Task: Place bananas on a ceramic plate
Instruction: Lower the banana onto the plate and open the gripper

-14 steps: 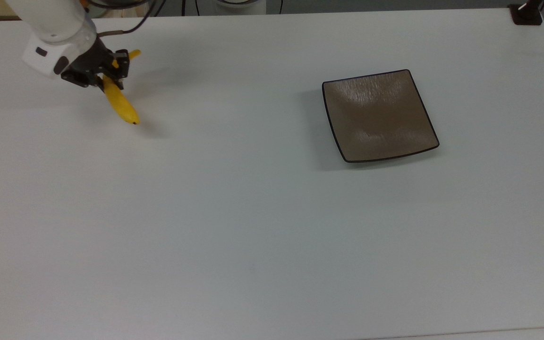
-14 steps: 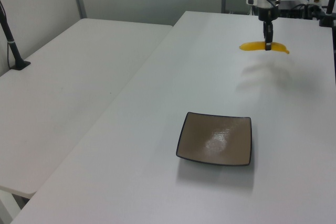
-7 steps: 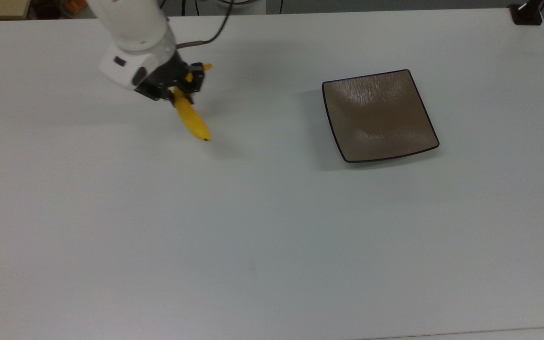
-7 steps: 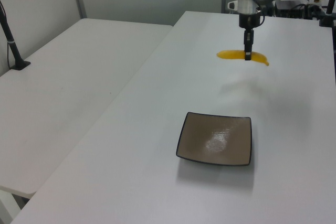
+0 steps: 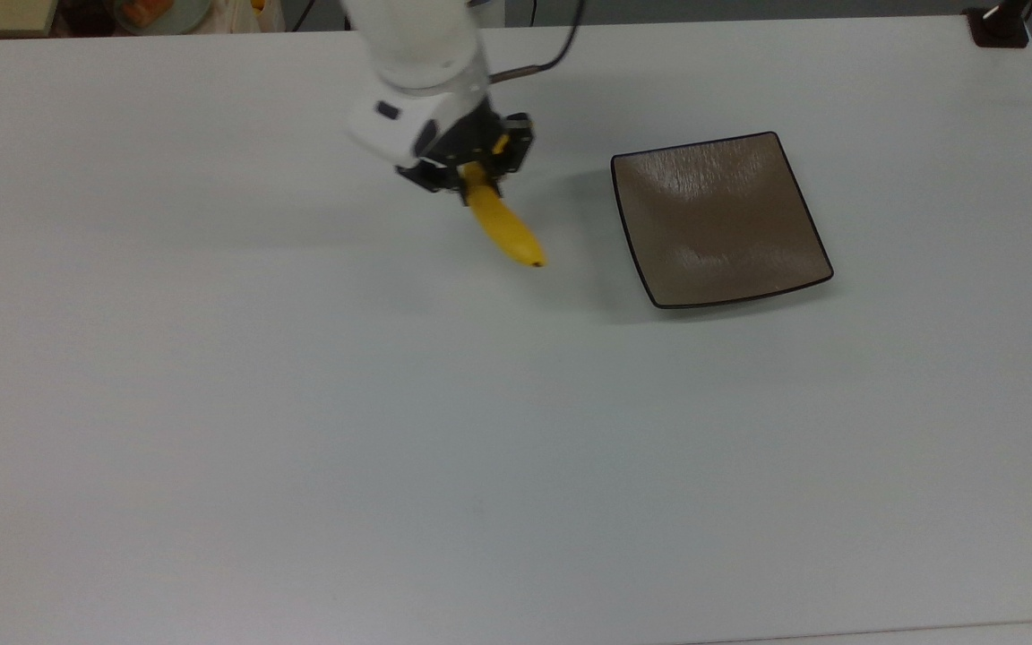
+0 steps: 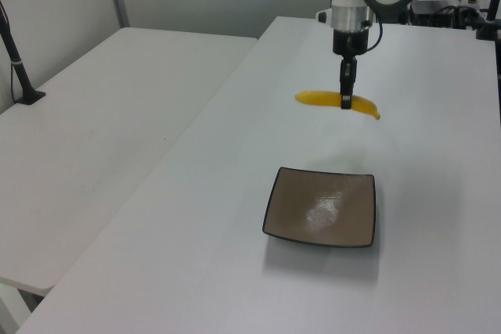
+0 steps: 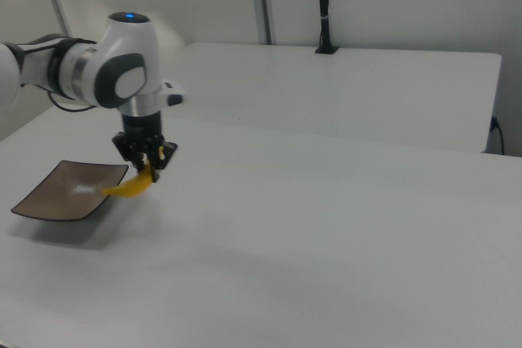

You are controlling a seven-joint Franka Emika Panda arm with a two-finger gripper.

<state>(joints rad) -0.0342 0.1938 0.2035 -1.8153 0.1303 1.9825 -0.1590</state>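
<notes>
We are gripping the banana (image 5: 503, 228) in our end effector (image 5: 477, 176) above the surface (image 5: 301, 403), at the plate's (image 5: 720, 219) nine o'clock in the top view.

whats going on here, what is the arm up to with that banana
A Franka arm's gripper is shut on a yellow banana, held near the middle and carried in the air above the white table. In the top view it is just left of a square brown ceramic plate, which is bare. In the left view the banana hangs roughly level, beyond the plate's far edge. It is not yet over the plate, so the placing is not yet done.
</notes>
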